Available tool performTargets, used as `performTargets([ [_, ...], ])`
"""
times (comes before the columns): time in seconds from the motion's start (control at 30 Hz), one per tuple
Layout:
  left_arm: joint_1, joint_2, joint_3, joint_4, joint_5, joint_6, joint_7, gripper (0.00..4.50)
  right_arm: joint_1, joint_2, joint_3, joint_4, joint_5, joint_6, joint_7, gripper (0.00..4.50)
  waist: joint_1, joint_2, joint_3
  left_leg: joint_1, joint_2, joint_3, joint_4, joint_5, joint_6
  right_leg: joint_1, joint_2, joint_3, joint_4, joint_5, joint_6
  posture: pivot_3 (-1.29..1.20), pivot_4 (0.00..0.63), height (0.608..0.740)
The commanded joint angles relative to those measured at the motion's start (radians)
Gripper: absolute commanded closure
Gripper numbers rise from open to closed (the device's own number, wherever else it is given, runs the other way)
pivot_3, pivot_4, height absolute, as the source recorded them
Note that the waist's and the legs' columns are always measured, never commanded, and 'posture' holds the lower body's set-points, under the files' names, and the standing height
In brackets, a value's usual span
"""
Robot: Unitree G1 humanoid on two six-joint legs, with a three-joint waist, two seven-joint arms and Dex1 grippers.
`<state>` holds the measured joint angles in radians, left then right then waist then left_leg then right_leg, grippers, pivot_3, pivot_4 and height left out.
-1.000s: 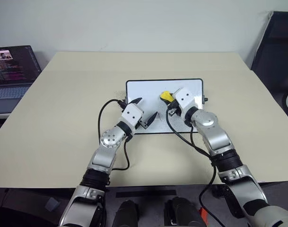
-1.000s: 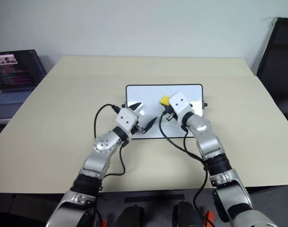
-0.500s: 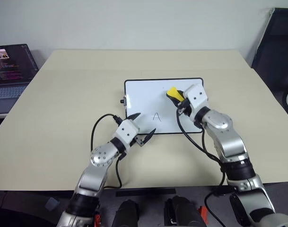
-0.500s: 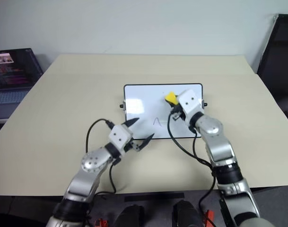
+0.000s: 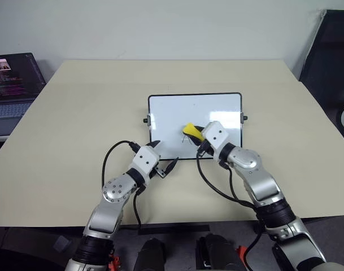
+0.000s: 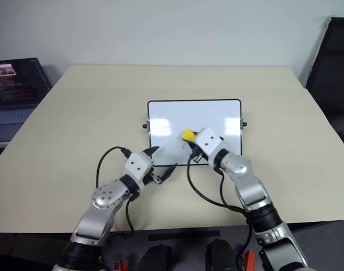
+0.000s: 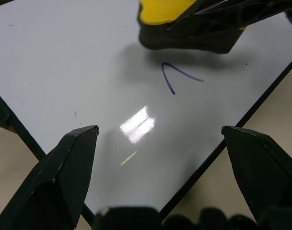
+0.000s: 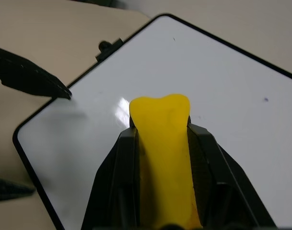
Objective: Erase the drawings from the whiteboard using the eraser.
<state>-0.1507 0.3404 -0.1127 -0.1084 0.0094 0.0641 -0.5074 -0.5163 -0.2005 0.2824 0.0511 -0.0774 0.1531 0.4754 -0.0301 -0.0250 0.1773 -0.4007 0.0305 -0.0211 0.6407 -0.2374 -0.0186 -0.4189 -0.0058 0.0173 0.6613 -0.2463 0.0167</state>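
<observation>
Beige table (image 5: 75, 141), matte top, pale wall behind its far edge. One item lies flat on it: whiteboard (image 5: 172, 116), black-framed, rounded corners, long sides parallel to the table's near edge. Board sits about midway between the left and right table edges, nearer the front edge than the far one. Small black knob on each short side of the board, both resting at table level. Bare tabletop surrounds the board on all four sides. Glare patches on the board's glossy surface
</observation>
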Motion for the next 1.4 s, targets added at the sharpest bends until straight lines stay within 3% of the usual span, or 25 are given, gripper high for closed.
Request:
performTargets([
  [0.03,0.006,0.015,0.003,-0.006,-0.01,-0.033,-0.015,0.0,-0.049,0.027,0.009,0.044,-0.014,-0.064,-0.012,3.47,0.001,0.0,0.0,0.0,0.0,0.0,0.0,0.0,0.0,0.0,0.0,0.0,0.0,0.0,0.0,0.0,0.15,0.74],
  [0.43,-0.044,0.022,0.01,0.027,-0.007,-0.044,-0.014,0.0,-0.075,-0.007,0.052,0.186,-0.13,-0.014,-0.014,3.47,0.001,0.0,0.0,0.001,0.0,-0.001,0.001,0.0,0.0,0.0,0.0,0.0,0.002,0.0,0.0,0.0,0.15,0.74],
  [0.97,-0.066,0.018,0.008,0.045,-0.016,-0.067,-0.02,0.0,0.088,-0.18,-0.043,-0.004,-0.081,0.101,0.04,3.47,0.015,-0.001,-0.001,0.009,-0.002,-0.002,0.004,0.0,0.0,0.011,-0.003,-0.002,0.001,0.0,0.0,0.0,0.15,0.74],
  [1.07,-0.067,0.016,0.004,0.049,-0.015,-0.074,-0.021,0.0,0.085,-0.177,-0.045,-0.018,-0.073,0.104,0.039,3.47,0.015,-0.001,0.0,0.009,-0.001,-0.002,0.004,0.0,0.0,0.012,-0.002,-0.002,0.001,0.0,0.0,0.0,0.15,0.74],
  [1.4,-0.071,0.007,-0.007,0.051,-0.015,-0.08,-0.03,0.0,-0.002,-0.018,-0.012,-0.005,-0.009,-0.061,0.043,3.47,0.001,-0.001,0.0,0.006,0.0,-0.002,0.002,0.0,0.0,0.008,-0.001,-0.002,0.0,0.0,0.0,0.0,0.15,0.74],
])
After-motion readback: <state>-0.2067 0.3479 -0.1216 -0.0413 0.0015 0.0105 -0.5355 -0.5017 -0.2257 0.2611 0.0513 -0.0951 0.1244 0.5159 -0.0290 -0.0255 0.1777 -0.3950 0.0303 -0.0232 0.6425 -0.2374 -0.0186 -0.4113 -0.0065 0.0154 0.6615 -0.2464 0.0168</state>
